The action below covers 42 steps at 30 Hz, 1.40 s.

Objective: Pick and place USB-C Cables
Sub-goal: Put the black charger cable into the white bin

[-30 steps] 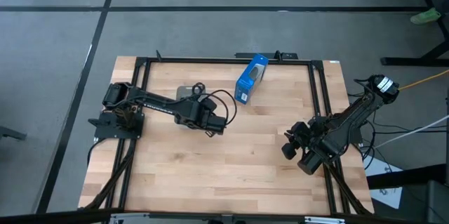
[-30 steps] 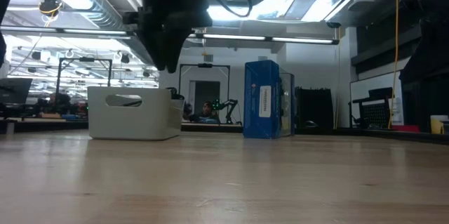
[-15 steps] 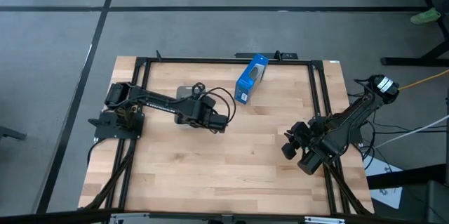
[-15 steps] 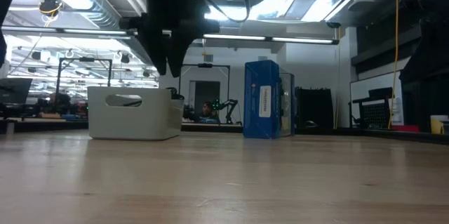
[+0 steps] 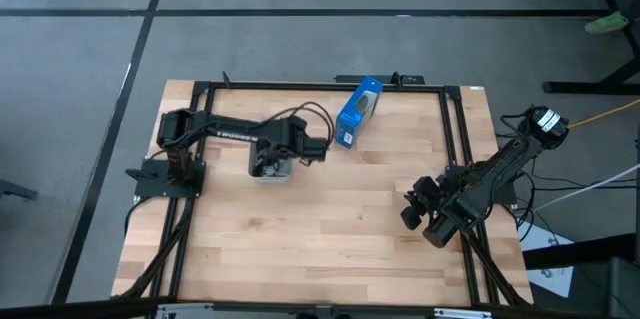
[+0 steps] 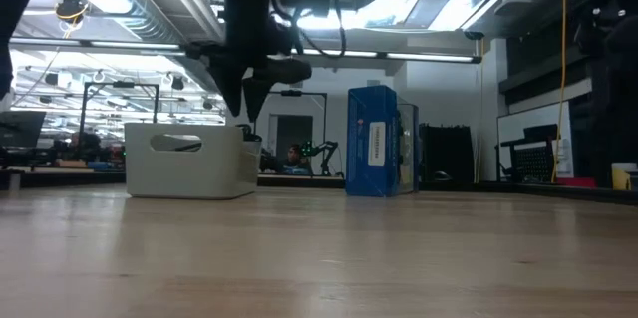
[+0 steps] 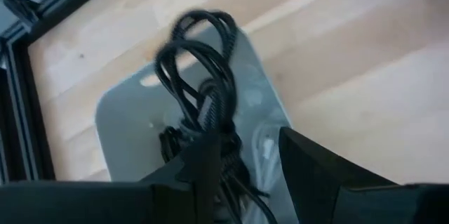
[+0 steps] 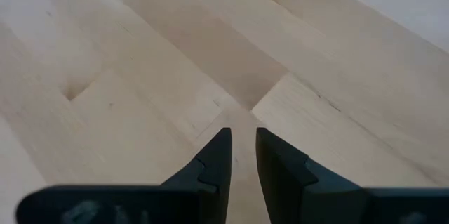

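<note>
A black bundled USB-C cable [image 7: 200, 76] stands with its loops up over a light grey bin [image 7: 119, 112], its lower end beside one fingertip of my left gripper [image 7: 244, 136]. That gripper is open and points down over the bin [image 5: 270, 171], as the low view also shows [image 6: 249, 94]. More cables lie in the bin, black [image 7: 170, 143] and white [image 7: 265, 150]. My right gripper [image 5: 412, 209] waits shut near the table's right edge, holding nothing [image 8: 242, 134]. My left gripper comes from above with its fingers spread. The black cable's lower end [image 7: 207, 122] sits against the inner side of one fingertip [image 7: 203, 154]. I cannot tell whether it touches that finger. The other finger [image 7: 309, 168] stands well apart from the cable.
A blue box [image 5: 358, 111] stands upright near the far edge, right of the bin, also seen in the low view [image 6: 372, 141]. The bin [image 6: 189, 161] sits on the wood. Black frame rails [image 5: 455, 129] border the table. Bare wood spans the middle and near side.
My left arm has swung toward the far edge and its gripper has turned over the bin, uncovering the bin's near part in the high view. In the low view the gripper has shifted slightly toward the blue box. The bin has stayed put.
</note>
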Tool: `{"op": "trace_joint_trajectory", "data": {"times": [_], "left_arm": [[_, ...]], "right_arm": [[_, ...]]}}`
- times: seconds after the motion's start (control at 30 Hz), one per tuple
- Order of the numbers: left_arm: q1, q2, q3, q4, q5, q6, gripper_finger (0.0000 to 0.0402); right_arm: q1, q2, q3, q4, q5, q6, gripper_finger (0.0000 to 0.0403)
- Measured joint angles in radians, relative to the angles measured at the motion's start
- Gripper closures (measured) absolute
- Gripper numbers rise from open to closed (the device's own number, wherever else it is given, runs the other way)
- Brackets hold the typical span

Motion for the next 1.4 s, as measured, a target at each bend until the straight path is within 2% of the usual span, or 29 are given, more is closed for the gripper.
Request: {"op": "trace_joint_trajectory", "data": {"times": [0.3,0.63,0.77,1.13,1.4], "left_arm": [[0.088,0.005,0.0,0.013,0.033,0.092,0.0262],[0.12,0.011,0.0,0.041,0.062,0.155,0.0262],[0.129,0.024,0.001,0.041,0.11,0.194,0.0262],[0.139,0.074,-0.002,0.049,0.061,0.193,0.0264],[0.138,0.057,-0.001,0.046,0.003,0.194,0.0307]], "right_arm": [[0.0,0.0,0.023,-0.006,0.032,-0.004,0.0333],[0.0,0.0,0.023,-0.006,0.032,-0.004,0.0333],[0.0,0.0,0.024,-0.006,0.032,-0.004,0.0333],[0.0,0.0,0.024,-0.009,0.024,-0.004,0.0333],[0.0,0.0,0.025,-0.008,0.017,-0.004,0.0333]]}}
